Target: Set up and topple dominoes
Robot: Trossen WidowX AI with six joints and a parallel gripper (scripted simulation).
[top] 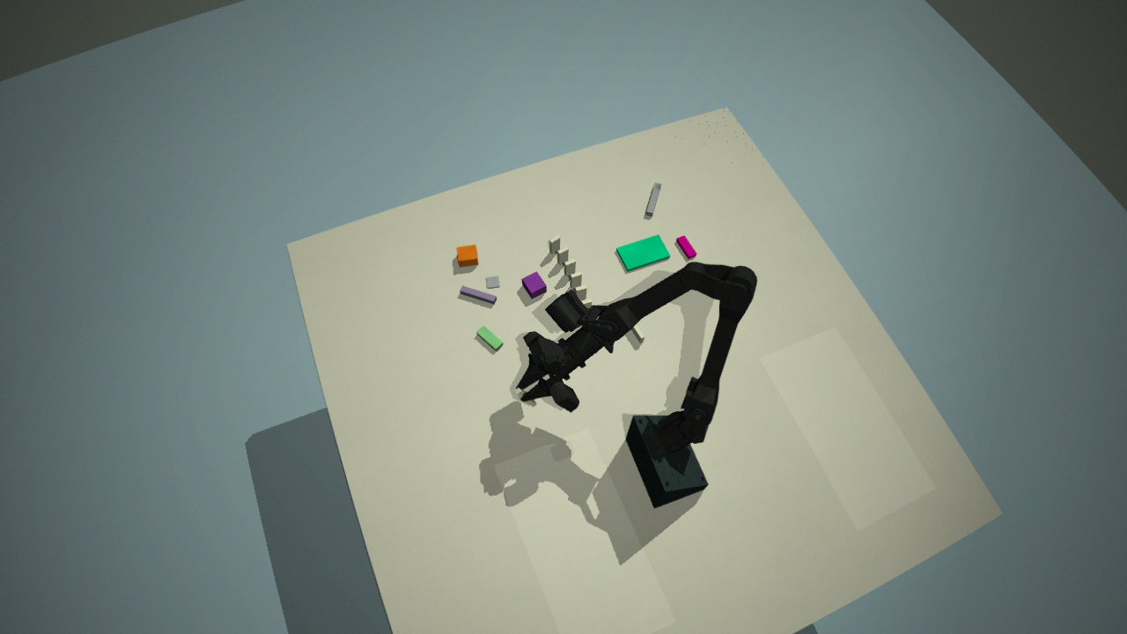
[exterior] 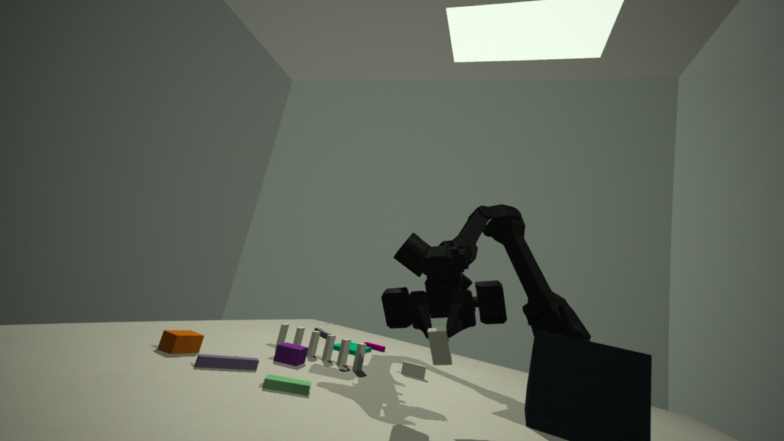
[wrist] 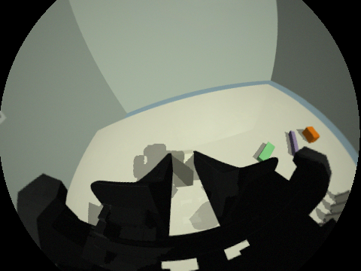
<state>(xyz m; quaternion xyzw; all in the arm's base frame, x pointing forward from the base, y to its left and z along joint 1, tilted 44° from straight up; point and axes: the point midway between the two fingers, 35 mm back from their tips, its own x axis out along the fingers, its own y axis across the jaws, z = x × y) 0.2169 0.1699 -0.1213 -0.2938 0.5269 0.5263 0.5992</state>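
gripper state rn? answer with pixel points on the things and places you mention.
Jaws shut on a domino (exterior: 440,346) (wrist: 183,173), held up off the table.

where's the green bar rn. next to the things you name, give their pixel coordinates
The green bar (top: 489,338) (exterior: 286,384) (wrist: 266,151) lies on the table; in the top view it is left of the gripper (top: 519,393) (exterior: 437,333) (wrist: 183,153), just below the lavender bar (top: 478,294) (exterior: 226,362) (wrist: 293,141).

Row's near end (top: 576,280): partly hidden beneath the arm (top: 661,299) in the top view.
Standing dominoes (wrist: 338,207): beside the tool (wrist: 182,156), partly covered in the wrist view.
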